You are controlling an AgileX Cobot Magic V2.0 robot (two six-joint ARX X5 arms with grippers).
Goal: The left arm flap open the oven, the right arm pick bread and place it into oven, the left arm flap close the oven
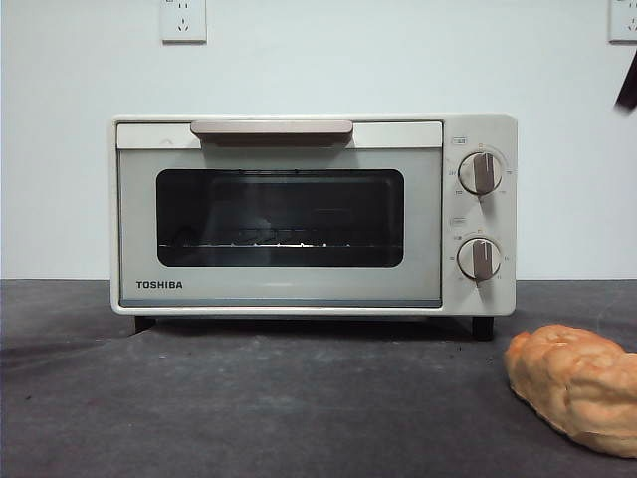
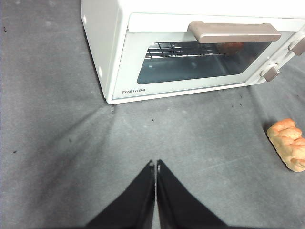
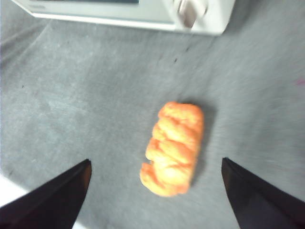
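Up front, I see the oven (image 1: pixel 314 214) standing on the dark table (image 1: pixel 249 408) with its door shut, and the bread (image 1: pixel 577 386) lying near its right foot, low at the right edge. On my left wrist camera, the left claw (image 2: pixel 155 164) hovers above bare table, jaws pressed together, empty, facing the oven's door. On my right wrist camera, the right claw (image 3: pixel 155 164) is spread wide above the lumpy orange loaf, touching nothing, the picture slightly blurred.
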